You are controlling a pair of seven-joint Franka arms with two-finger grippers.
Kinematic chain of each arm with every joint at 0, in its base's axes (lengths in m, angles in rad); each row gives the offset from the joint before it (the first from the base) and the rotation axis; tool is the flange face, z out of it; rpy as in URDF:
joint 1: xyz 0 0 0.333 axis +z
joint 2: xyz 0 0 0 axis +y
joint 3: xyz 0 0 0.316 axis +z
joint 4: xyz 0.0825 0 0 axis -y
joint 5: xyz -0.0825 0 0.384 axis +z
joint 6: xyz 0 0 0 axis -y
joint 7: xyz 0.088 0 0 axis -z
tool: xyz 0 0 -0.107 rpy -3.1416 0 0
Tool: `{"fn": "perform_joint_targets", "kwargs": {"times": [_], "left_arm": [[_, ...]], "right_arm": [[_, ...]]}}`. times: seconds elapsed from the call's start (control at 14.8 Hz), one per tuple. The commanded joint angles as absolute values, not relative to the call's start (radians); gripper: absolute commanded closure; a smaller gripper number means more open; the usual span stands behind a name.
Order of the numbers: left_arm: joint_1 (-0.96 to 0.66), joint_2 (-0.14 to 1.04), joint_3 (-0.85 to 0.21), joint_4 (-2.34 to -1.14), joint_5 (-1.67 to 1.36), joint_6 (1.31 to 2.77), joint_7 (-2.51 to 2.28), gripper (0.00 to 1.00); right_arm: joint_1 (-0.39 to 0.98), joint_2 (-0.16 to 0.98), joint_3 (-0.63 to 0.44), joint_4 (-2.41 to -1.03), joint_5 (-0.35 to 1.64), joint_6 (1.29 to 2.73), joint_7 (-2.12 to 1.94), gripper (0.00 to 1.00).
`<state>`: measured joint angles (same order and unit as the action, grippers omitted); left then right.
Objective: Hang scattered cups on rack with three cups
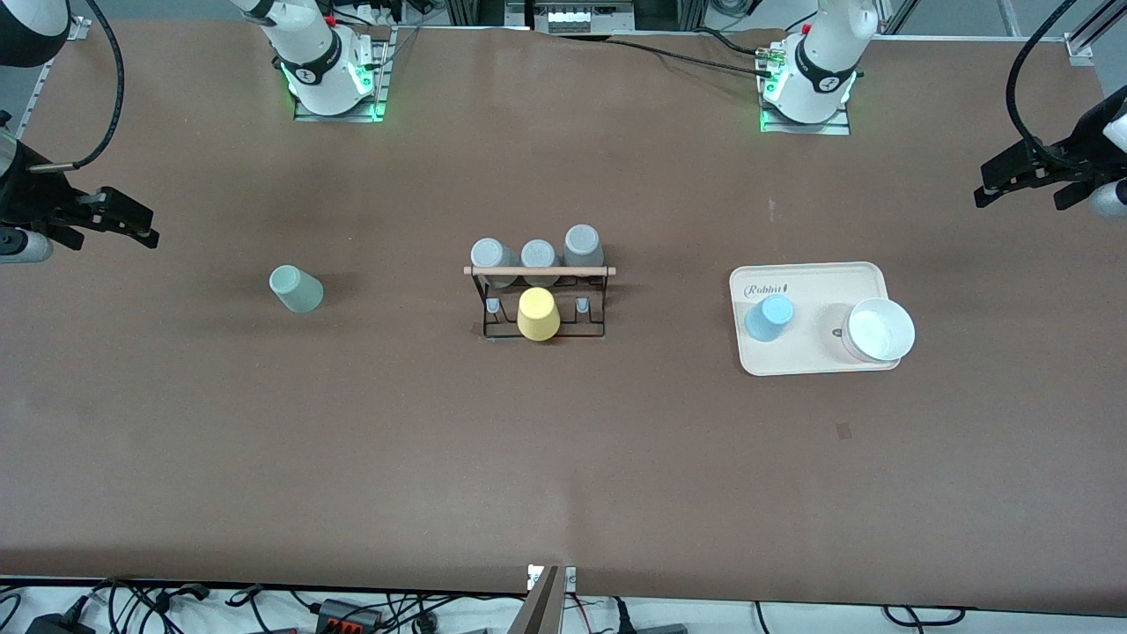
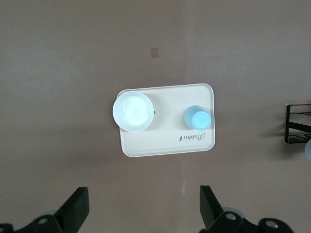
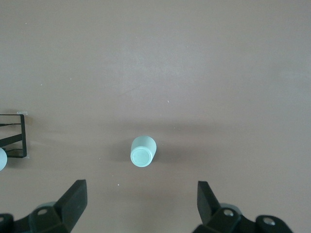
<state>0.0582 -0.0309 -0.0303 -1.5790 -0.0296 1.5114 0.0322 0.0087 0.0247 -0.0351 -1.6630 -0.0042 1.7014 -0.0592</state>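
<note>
So we've got both tools spread wide and holding nothing: the left tool [image 1: 1026, 180] hangs over the table's edge at its own end, the right tool [image 1: 110, 216] likewise at the other. The sage-green cup [image 1: 297, 289] sits upside down on the bare table, the light blue cup [image 1: 769, 318] on the beige tray [image 1: 810, 361] beside a white bowl [image 1: 879, 330]. The rack [image 1: 541, 299] already carries three grey cups [image 1: 539, 254] and a yellow cup [image 1: 538, 314]. Our worry: these tapered cups could slip from a pinch, or a bump could topple the light rack.
</note>
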Motion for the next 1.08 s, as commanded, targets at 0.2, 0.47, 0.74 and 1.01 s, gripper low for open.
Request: {"fn": "perform_joint_targets", "kwargs": {"times": [0.2, 0.47, 0.74, 1.01], "left_arm": [[0.040, 0.030, -0.055, -1.592, -0.046, 1.494, 0.034, 0.00], [0.031, 0.149, -0.138, -1.606, -0.046, 1.500, -0.112, 0.00], [0.032, 0.193, -0.179, -1.698, -0.055, 1.624, -0.146, 0.00], [0.032, 0.199, -0.210, -1.888, -0.067, 1.863, -0.225, 0.00]], "right_arm": [[-0.005, 0.008, -0.020, -1.683, -0.015, 1.703, -0.064, 0.00], [-0.005, 0.009, -0.020, -1.683, -0.015, 1.704, -0.064, 0.00], [-0.005, 0.011, -0.020, -1.683, -0.015, 1.704, -0.064, 0.00], [-0.006, 0.011, -0.020, -1.683, -0.015, 1.704, -0.064, 0.00]]}}
